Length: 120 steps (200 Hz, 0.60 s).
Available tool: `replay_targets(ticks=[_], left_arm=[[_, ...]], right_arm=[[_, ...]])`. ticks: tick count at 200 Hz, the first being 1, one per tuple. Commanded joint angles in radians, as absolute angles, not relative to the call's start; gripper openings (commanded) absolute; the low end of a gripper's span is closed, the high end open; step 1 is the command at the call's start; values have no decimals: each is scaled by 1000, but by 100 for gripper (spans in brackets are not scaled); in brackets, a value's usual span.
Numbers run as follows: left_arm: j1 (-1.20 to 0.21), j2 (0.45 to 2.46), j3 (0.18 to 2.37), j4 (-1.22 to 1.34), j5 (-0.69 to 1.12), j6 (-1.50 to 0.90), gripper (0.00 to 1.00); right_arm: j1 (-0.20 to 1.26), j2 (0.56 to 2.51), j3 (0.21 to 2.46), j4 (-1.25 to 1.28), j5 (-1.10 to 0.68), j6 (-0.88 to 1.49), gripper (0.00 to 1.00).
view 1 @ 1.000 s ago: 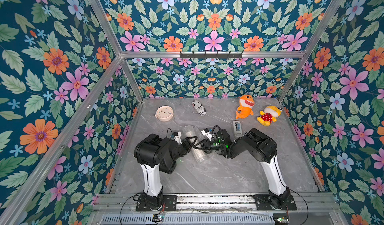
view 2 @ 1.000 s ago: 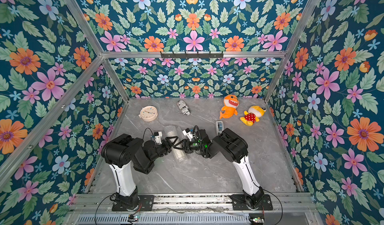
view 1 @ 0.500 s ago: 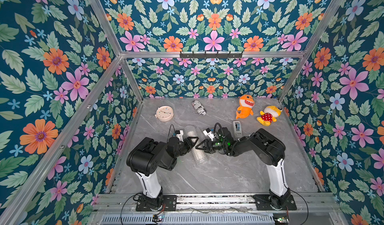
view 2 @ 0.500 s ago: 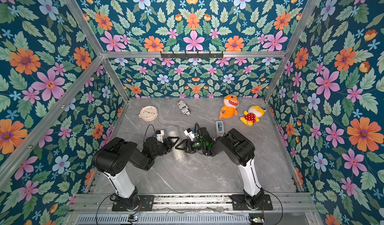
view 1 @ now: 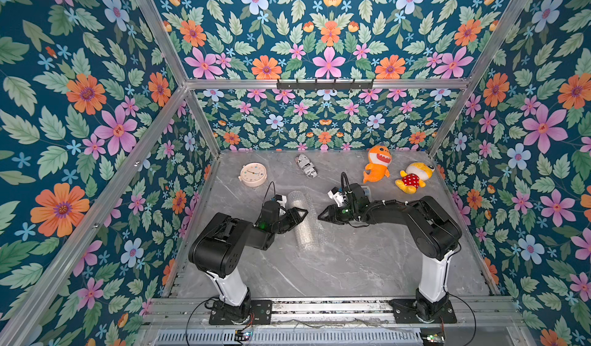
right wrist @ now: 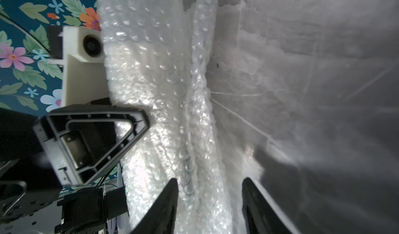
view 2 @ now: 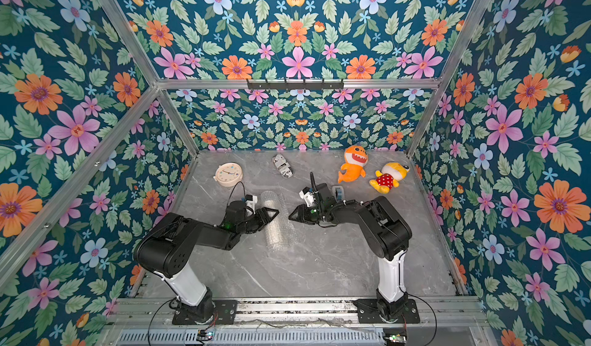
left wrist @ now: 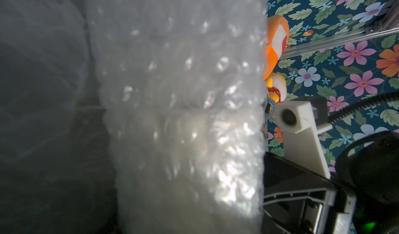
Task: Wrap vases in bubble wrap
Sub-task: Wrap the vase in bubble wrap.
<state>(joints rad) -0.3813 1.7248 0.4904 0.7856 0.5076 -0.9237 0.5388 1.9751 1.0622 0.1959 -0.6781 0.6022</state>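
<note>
The bubble wrap lies as a loose roll on the grey table, between my two arms. The vase is hidden inside it. My left gripper lies across the roll from the left, shut on the bubble wrap, which fills the left wrist view and hides the jaws. My right gripper points at the roll from the right. It is open, with a loose fold of the wrap between its black fingers.
At the back of the table lie a round cream clock, a black-and-white printed cylinder, an orange shark plush and a yellow plush. A small blue-rimmed thing sits behind the right wrist. Floral walls close in three sides.
The right gripper has drawn back a little to the right of the roll and its jaws have narrowed. The left arm has leaned lower, still on the wrap.
</note>
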Motion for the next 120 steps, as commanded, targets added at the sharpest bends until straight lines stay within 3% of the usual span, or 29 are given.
replay_targets(ticks=[1,16,39,74,103,120], left_arm=[[-380,1744,480,750,530,-858,50],[-380,1754,475,771,537,-864,50],[-378,1758,473,776,541,-867,50],[-373,1749,479,775,559,-870,51],[-367,1732,482,747,567,-859,53],[-363,1716,484,706,567,-841,57]], right_arm=[[540,2022,1116,163,-698,597,50],[541,2059,1135,202,-718,619,49],[541,2083,1137,256,-736,644,36],[542,2112,1116,350,-784,694,32],[549,2129,1098,448,-819,754,21],[553,2125,1087,475,-818,770,8]])
